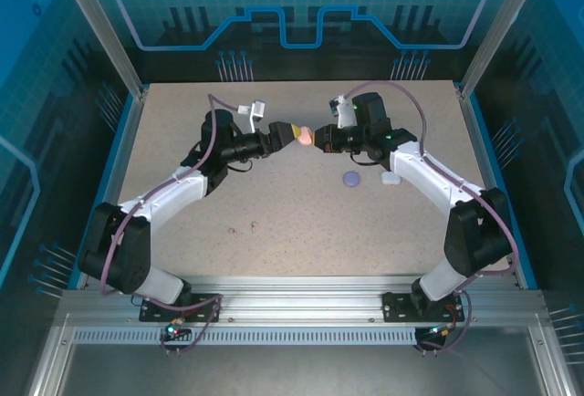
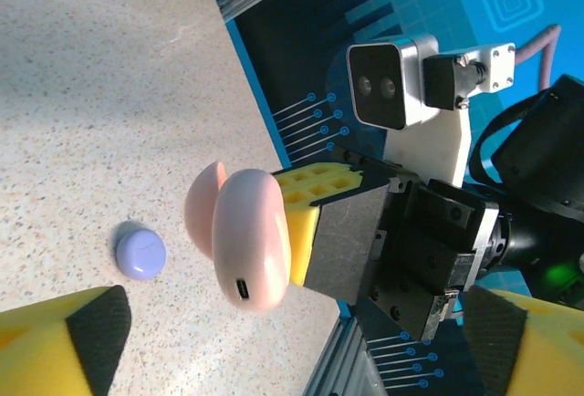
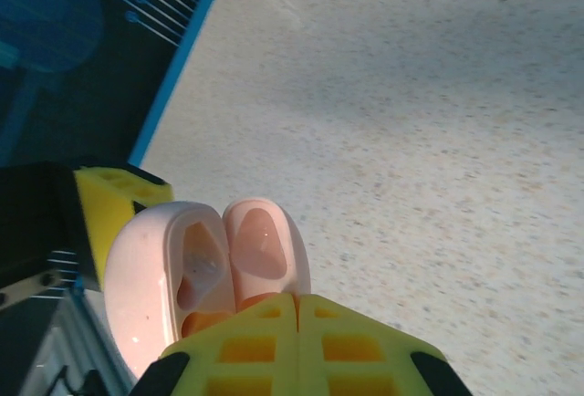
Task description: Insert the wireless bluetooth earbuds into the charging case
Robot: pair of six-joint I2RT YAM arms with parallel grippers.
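A pink charging case hangs above the table's far middle, between the two grippers. Its lid stands open beside the base. My right gripper is shut on the case's edge, and its yellow fingers sit behind the case. My left gripper is wide open, one finger on each side of the case, touching nothing. I cannot tell whether an earbud sits in the wells. Two tiny earbuds lie on the table in front of the left arm.
A purple case and a white case lie shut on the table under the right arm. The purple case sits below the held one. The table's blue rim runs along both sides.
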